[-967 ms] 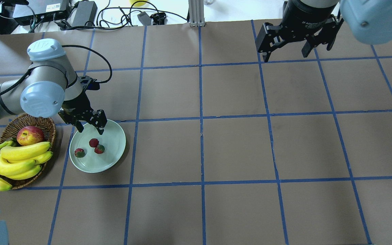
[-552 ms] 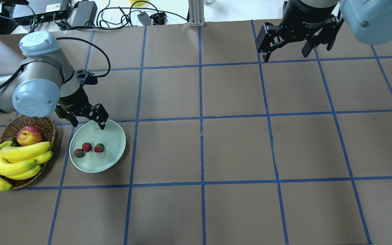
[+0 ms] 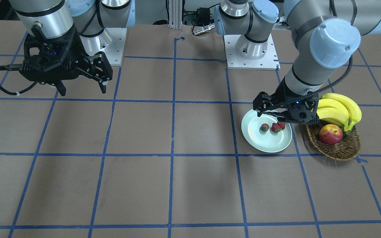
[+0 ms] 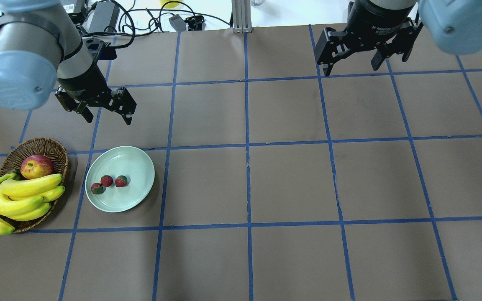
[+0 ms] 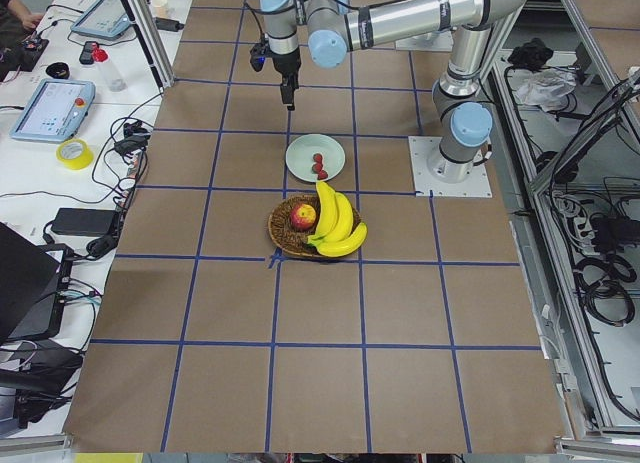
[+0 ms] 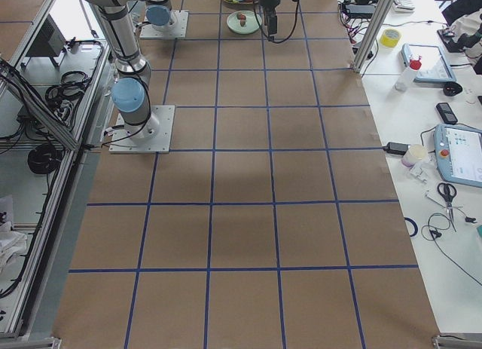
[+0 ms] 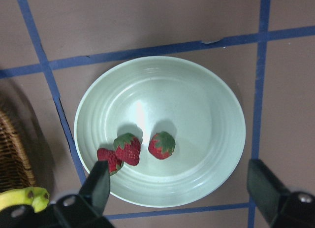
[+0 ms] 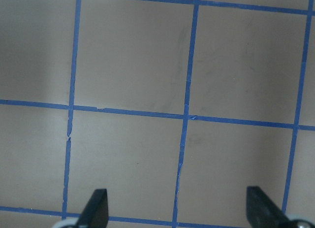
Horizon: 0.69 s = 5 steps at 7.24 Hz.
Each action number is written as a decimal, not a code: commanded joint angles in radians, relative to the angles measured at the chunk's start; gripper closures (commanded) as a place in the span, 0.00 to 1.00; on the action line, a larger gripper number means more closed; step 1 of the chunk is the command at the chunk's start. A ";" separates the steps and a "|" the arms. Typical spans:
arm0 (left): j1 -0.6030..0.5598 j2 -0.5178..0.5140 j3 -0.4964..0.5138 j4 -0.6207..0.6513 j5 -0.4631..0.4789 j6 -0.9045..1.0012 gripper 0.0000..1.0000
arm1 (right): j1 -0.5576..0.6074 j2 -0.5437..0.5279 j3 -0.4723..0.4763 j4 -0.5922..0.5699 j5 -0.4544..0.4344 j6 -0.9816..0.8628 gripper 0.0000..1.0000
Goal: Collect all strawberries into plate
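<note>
Three small red strawberries (image 4: 106, 180) lie in a row on the pale green plate (image 4: 130, 161) at the table's left. In the left wrist view the strawberries (image 7: 129, 148) sit left of the plate's (image 7: 197, 105) centre, two of them touching. My left gripper (image 4: 108, 119) hangs open and empty, high above the table, beyond the plate's far rim. Both of its fingers (image 7: 98, 181) frame the plate from above. My right gripper (image 4: 352, 70) is open and empty over bare table at the far right, its fingers (image 8: 96, 208) spread wide.
A brown wicker basket (image 4: 40, 145) stands left of the plate, holding a red-yellow apple (image 4: 37, 166) and a bunch of bananas (image 4: 23, 196). Brown table (image 4: 291, 179) with blue tape lines stretches right of the plate. Cables and boxes (image 4: 98, 14) lie past the far edge.
My left gripper has lifted off the plate and drawn back toward the far side, staying open. One strawberry rolled left against its neighbour. The right arm has not moved.
</note>
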<state>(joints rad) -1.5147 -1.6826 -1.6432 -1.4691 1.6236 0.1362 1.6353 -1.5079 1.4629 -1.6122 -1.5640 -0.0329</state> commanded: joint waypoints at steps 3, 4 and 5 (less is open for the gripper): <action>-0.099 0.131 0.031 -0.080 -0.040 -0.047 0.00 | 0.000 0.000 0.001 0.000 0.001 0.001 0.00; -0.094 0.154 0.031 -0.092 -0.039 -0.052 0.00 | 0.000 0.000 0.001 0.000 0.001 -0.001 0.00; -0.091 0.171 0.031 -0.117 -0.022 -0.049 0.00 | 0.000 0.000 0.001 0.000 -0.001 -0.001 0.00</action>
<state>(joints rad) -1.6093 -1.5378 -1.6114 -1.5598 1.5910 0.0868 1.6352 -1.5079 1.4634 -1.6122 -1.5634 -0.0334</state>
